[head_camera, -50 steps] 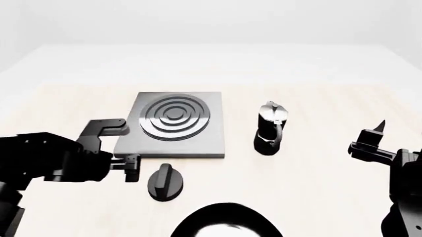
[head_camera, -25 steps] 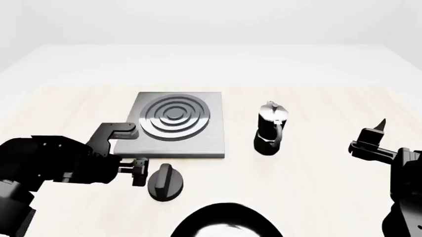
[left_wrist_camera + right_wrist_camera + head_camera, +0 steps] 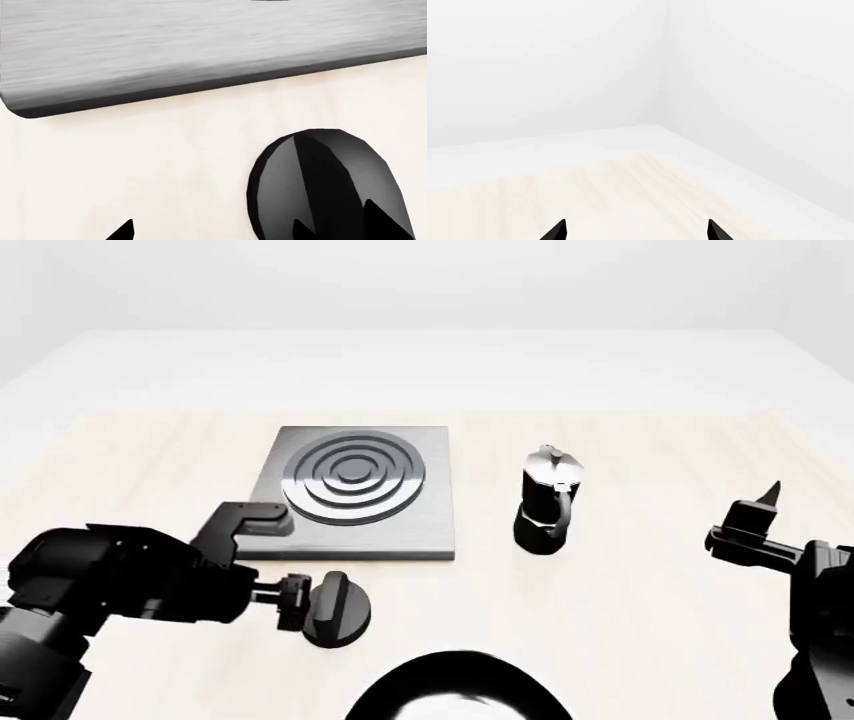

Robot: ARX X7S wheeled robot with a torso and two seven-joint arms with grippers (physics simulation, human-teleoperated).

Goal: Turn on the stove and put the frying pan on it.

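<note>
Just in front of the stove (image 3: 358,492), the knob (image 3: 334,609) is lying beside the left gripper (image 3: 291,602), jaws spread, nothing held. The fingers should straddle its ridge squarely before twisting. The frying pan (image 3: 454,688) is sitting nearest the robot, apparently empty. The right gripper (image 3: 636,231) is idling unclenched.

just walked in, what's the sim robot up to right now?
The left gripper is open and sits right beside the small black knob in front of the stove, apparently lining up to turn it; whether it touches is unclear. The right gripper is open, off to the side, holding nothing. The frying pan is at the near table edge, not yet on the stove. A moka pot stands nearby.
</note>
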